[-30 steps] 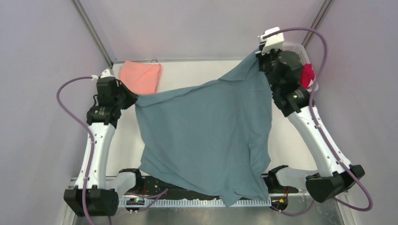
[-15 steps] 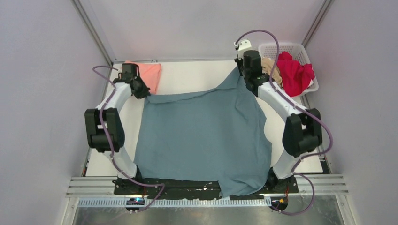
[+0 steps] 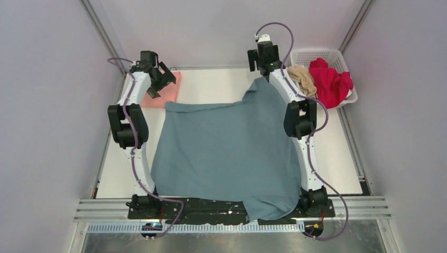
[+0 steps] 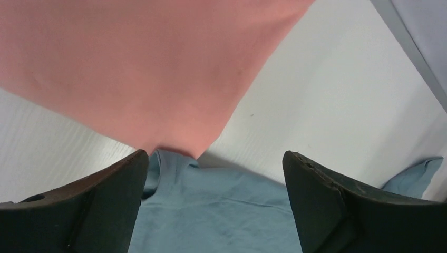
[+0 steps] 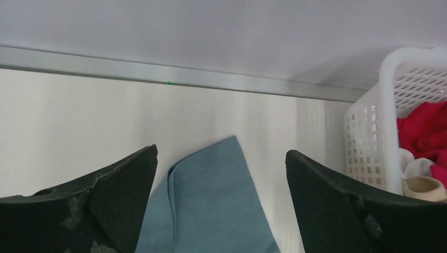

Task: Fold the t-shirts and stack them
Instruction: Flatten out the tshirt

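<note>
The large slate-blue t-shirt (image 3: 229,153) lies spread flat on the white table, and its near hem drapes over the front edge. My left gripper (image 3: 161,83) hovers open above the shirt's far-left corner (image 4: 221,211), holding nothing, where that corner meets the folded salmon-pink t-shirt (image 4: 142,63). My right gripper (image 3: 261,57) is open too, empty, just past the shirt's far-right corner (image 5: 211,205). The red t-shirt (image 3: 329,81) and the beige t-shirt (image 3: 301,76) sit bundled in the basket.
The white lattice basket (image 3: 316,52) stands at the back right corner, close to my right gripper; its wall (image 5: 369,137) shows in the right wrist view. Grey enclosure walls and a metal rail (image 5: 158,74) border the table's back edge.
Both arms stretched toward the back and lowered the blue shirt onto the table. Both grippers, shut on its far corners before, have opened and let go. The shirt now lies flat.
</note>
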`<state>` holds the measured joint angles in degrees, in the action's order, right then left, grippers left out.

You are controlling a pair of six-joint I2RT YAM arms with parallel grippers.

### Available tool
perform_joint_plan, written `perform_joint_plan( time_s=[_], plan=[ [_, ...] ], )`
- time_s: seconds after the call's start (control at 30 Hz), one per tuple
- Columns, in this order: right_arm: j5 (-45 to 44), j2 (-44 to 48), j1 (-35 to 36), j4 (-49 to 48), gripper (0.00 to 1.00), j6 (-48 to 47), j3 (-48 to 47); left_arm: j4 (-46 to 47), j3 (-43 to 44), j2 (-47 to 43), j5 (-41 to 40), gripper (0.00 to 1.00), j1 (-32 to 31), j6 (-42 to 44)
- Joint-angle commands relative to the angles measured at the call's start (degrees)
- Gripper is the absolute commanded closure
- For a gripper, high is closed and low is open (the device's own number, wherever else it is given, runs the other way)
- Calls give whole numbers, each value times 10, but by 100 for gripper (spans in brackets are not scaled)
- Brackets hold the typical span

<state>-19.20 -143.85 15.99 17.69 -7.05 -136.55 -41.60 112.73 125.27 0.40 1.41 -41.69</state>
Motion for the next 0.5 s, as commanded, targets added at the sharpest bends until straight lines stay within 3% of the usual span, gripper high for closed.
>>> perform_joint_plan(
  time_s=[0.0,0.17,0.3,0.47],
  plan=[
    [62,75,-2,46,4,64,14,-17,-1,-78,19,1,-8,19],
    [165,217,-2,-13,5,134,220,-12,-72,-146,38,0,-25,42],
    [207,280,-1,-2,5,179,331,-9,-138,-181,57,0,-35,53],
    [271,364,6,-71,5,223,517,14,-211,-199,95,0,-48,56]
  ],
)
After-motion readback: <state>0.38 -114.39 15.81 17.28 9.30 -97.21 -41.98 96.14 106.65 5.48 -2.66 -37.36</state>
